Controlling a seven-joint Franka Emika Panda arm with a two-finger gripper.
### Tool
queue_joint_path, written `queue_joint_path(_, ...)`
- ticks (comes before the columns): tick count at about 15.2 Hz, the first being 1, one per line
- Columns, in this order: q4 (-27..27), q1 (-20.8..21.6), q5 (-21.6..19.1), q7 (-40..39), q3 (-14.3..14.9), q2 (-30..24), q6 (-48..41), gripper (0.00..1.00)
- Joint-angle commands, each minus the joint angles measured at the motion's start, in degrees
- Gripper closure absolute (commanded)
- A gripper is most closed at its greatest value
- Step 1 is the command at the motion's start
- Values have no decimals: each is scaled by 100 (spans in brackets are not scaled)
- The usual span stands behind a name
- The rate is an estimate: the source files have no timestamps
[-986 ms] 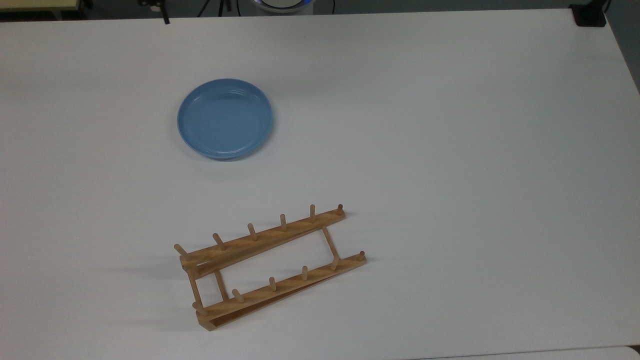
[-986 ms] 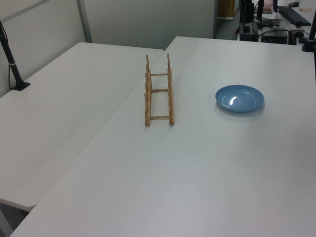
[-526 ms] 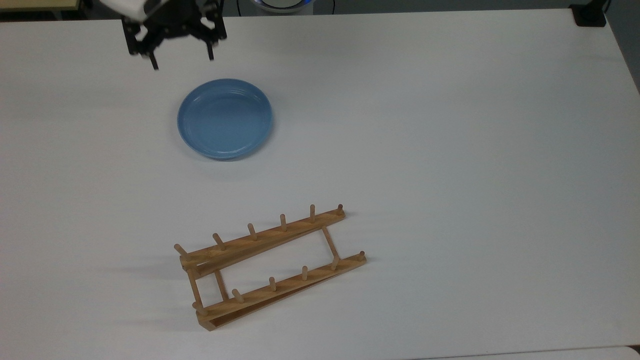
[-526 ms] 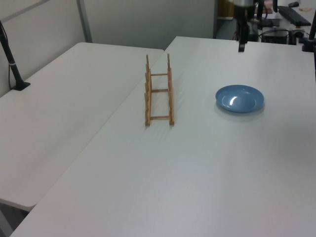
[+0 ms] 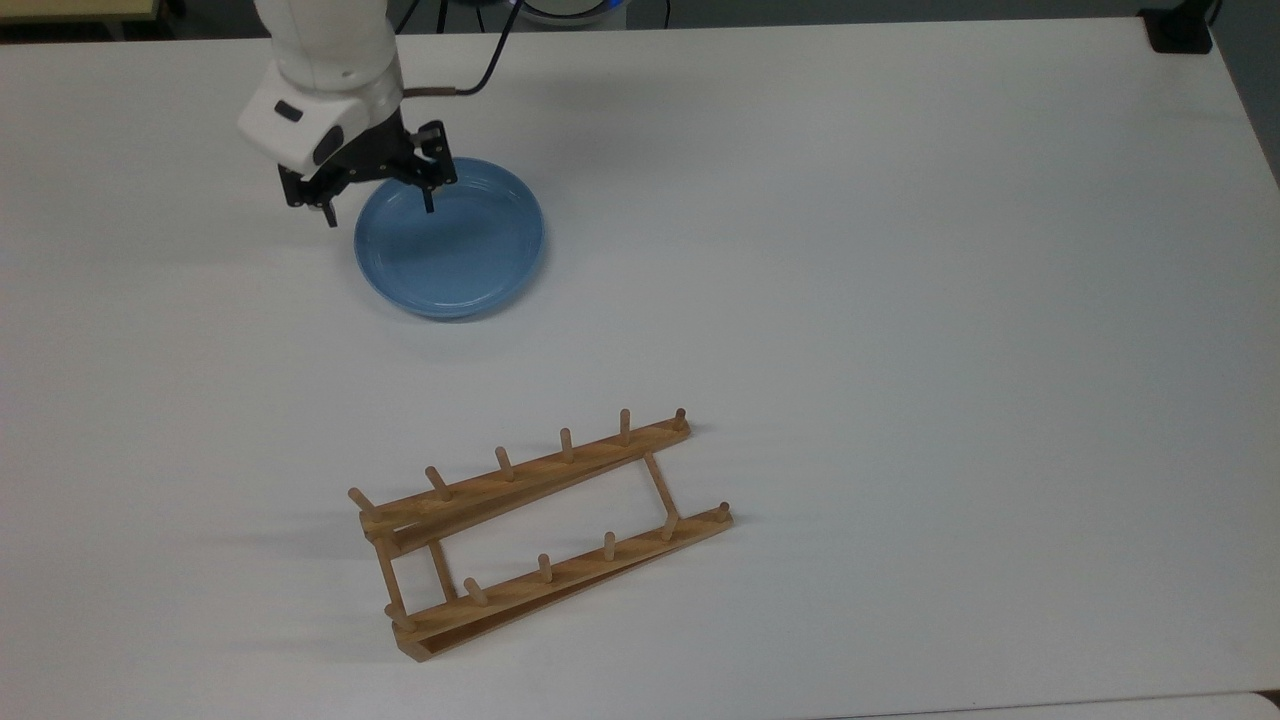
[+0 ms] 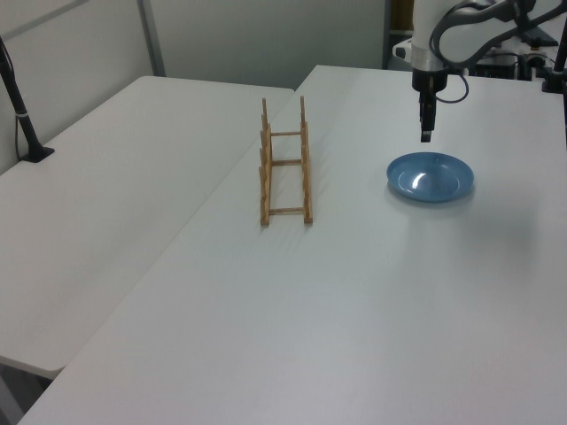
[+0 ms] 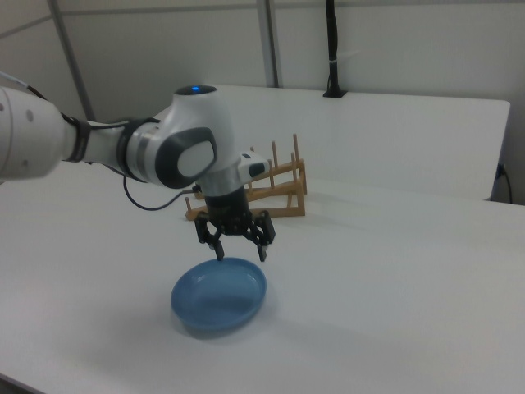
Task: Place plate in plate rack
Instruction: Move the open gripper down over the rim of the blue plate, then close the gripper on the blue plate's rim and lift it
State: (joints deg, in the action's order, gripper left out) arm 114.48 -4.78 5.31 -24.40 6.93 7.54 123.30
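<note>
Now the gripper (image 5: 378,209), fingers spread wide and empty, hangs over the plate's (image 5: 452,245) upper-left rim in the top view; plate lies flat on the table, below & to the top view's right, plate rack (image 5: 545,530) well apart.

Bright, even overhead light; soft faint shadows, sheen on the plate (image 6: 430,177).
</note>
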Motion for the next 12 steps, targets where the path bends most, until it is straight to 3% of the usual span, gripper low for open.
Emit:
queue_joint_path(1,22,-190,137,224,36,256,203,4)
queue_joint_path(6,5,-225,189,681,36,713,414,11)
queue_joint_path(8,5,-252,190,717,36,837,493,25)
queue_joint_path(9,5,-252,190,726,36,863,528,36)
queue_joint_path(10,5,-252,190,734,36,863,555,56)
queue_joint_path(11,-4,-261,172,891,36,863,581,86)
queue_joint_path(12,-39,-287,172,1119,36,863,599,100)
